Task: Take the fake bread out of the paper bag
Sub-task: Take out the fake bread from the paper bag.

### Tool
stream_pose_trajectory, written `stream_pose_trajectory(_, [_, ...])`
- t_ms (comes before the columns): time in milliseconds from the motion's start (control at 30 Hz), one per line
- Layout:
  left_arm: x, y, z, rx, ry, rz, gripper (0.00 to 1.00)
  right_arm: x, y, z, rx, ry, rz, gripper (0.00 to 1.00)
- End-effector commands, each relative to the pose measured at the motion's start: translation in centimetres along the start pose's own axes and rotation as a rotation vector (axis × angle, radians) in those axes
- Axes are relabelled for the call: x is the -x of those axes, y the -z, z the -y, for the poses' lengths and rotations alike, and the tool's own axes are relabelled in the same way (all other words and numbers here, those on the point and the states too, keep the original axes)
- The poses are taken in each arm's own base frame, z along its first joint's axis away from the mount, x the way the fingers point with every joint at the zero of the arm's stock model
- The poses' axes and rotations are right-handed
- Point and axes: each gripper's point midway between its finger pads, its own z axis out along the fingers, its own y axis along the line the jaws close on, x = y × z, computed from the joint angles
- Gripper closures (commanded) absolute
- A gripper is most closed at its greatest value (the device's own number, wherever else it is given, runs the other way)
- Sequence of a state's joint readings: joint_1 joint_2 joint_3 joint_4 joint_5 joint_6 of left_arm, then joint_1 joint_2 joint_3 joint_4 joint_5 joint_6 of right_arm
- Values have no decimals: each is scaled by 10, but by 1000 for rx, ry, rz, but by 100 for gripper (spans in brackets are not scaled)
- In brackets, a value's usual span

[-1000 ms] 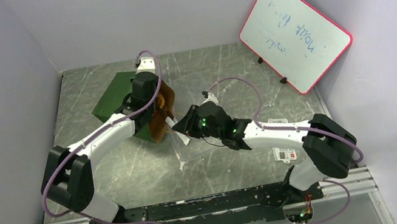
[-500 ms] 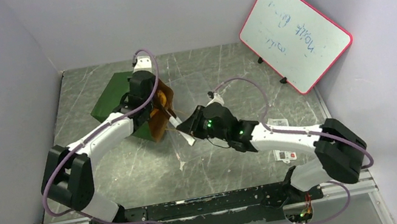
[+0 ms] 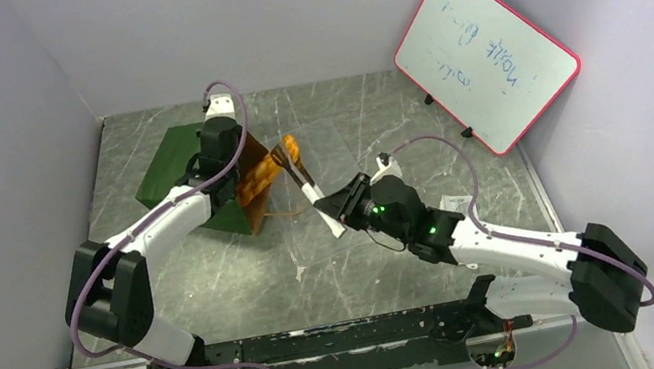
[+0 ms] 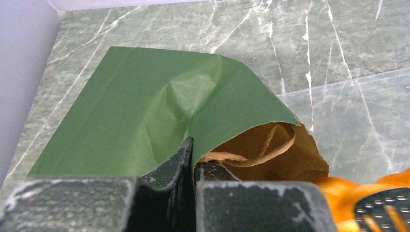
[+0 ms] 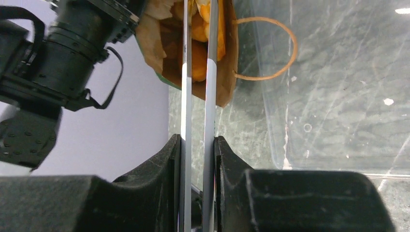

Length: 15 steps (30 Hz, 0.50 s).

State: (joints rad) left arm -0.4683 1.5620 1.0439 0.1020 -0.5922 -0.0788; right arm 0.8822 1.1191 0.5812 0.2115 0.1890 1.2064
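Soft, even light falls from overhead, bright enough to show each pale vein in the table (image 3: 217,275). Shadows under the arms are faint and fuzzy-edged. The whiteboard (image 3: 483,55) looks slightly washed out. Up close, the near part of the left claw (image 4: 193,157) is out of focus, while the paper bag (image 4: 135,106) behind it is crisp. The right claw (image 5: 197,145) blurs too, the tongs (image 5: 209,72) glare white, and a bright spot flares in that view's top right corner.

Whiteboard (image 3: 486,55): red-framed, scribbled, propped at far right | metal tongs (image 3: 312,193): arms squeezed nearly together | clear plastic tray (image 5: 338,106): lay flat on marbled table (image 3: 362,117)
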Motion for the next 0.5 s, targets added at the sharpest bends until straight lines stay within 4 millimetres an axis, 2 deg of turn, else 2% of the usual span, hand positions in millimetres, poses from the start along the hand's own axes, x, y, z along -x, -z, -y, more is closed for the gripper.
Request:
stream_pose_trajectory(0, [7,7,-10,7,40,7,93,37,15,-31,99,-45,147,100])
stream_pose_trajectory(233, [10,8,-15,20,34,2,93,63,36,-46,129,-44,226,100])
stream_pose_trajectory(467, [8,12,-27,44,28,0,93,91,55,-50,133,-44,306,100])
